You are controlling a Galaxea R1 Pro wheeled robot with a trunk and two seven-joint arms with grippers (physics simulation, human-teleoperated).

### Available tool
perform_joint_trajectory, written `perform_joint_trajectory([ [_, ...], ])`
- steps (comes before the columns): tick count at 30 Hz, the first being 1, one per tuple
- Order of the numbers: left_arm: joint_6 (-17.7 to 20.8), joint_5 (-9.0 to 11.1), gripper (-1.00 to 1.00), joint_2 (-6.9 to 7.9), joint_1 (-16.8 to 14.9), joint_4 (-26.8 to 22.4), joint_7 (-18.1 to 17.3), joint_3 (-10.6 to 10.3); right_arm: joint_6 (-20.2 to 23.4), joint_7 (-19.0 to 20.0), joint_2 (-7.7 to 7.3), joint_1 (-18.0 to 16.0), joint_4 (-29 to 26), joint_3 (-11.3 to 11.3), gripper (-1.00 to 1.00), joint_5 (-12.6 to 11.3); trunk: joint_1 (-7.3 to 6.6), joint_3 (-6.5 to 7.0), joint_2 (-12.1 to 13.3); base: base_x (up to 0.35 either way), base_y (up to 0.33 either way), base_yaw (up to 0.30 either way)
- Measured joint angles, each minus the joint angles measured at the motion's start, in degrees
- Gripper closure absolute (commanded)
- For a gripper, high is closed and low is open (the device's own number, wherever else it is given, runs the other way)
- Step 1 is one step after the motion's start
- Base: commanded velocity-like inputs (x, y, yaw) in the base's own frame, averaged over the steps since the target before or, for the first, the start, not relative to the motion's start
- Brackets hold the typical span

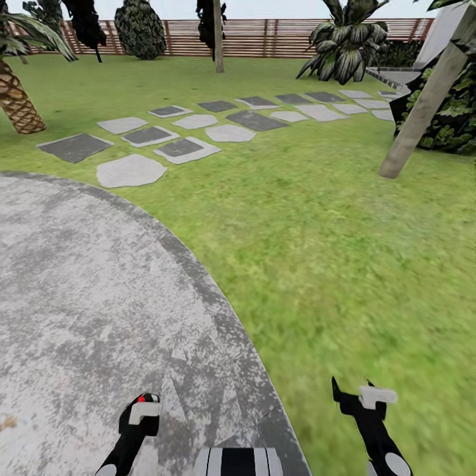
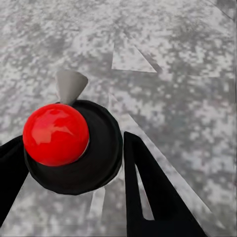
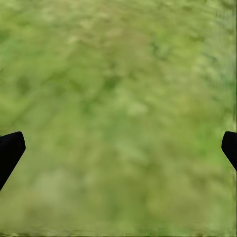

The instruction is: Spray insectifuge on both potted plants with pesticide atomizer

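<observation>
Looking down over both arms, I have the left gripper (image 1: 142,408) low over the patio (image 1: 86,277), with a red dot and a pale piece showing at its tip. In the left wrist view the fingers (image 2: 148,192) sit narrow on either side of the atomizer (image 2: 96,163), one dark finger against each flank of its round dark body. A glossy red ball sits on top of it, and a grey cone nozzle pokes out just behind the ball. Mottled grey paving lies beneath it.

My right gripper (image 1: 352,391) hangs over the lawn (image 1: 344,264), just off the patio's curved dark rim. Its fingers are spread wide: in the right wrist view only the two black tips (image 3: 11,150) show at opposite edges, with blurred grass between them and nothing held.

Past the patio edge the grass runs on to the stepping stones (image 1: 198,132), pale and dark slabs strung in a band across the lawn. A palm (image 1: 16,99) with a woven brown trunk stands to the left of them. To the right a bare grey trunk (image 1: 423,112) leans in front of a dark leafy bush (image 1: 456,112). Farther back a big spiky plant (image 1: 347,49) and several dark trees stand before the brown slatted fence (image 1: 264,36)
</observation>
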Motion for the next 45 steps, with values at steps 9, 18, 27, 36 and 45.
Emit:
perform_joint_trajectory([
  [9,-2.52,0.06,1.0,0.32,7.5,-0.65,0.21,6.28,-17.53,-0.3,-2.71,0.06,24.42,-0.93,-1.0,-0.05,-0.23,2.8,0.12,0.0,0.0,0.0],
  [18,-5.98,0.04,1.0,0.52,12.86,-0.74,0.3,10.33,-25.66,0.02,-2.58,0.05,35.63,-0.61,-1.0,0.01,-0.47,5.6,0.24,0.0,0.0,0.0],
  [27,-6.11,-0.02,1.0,1.47,13.27,-0.77,0.3,14.48,-26.48,-0.13,-2.43,0.01,35.95,-0.7,-1.0,-0.42,-0.7,8.4,0.36,0.0,0.0,0.0],
  [36,-6.12,-0.02,1.0,1.36,13.28,-0.77,0.3,14.4,-27.17,0.09,-2.47,0.04,36.0,-0.65,-1.0,0.04,-1.7,11.03,2.02,0.0,0.0,0.0],
  [45,-6.06,-0.09,1.0,1.16,13.28,-0.72,0.3,14.31,-27.16,0.09,-2.47,0.02,36.04,-0.56,-1.0,0.16,-3.67,13.45,5.63,0.0,0.0,0.0],
])
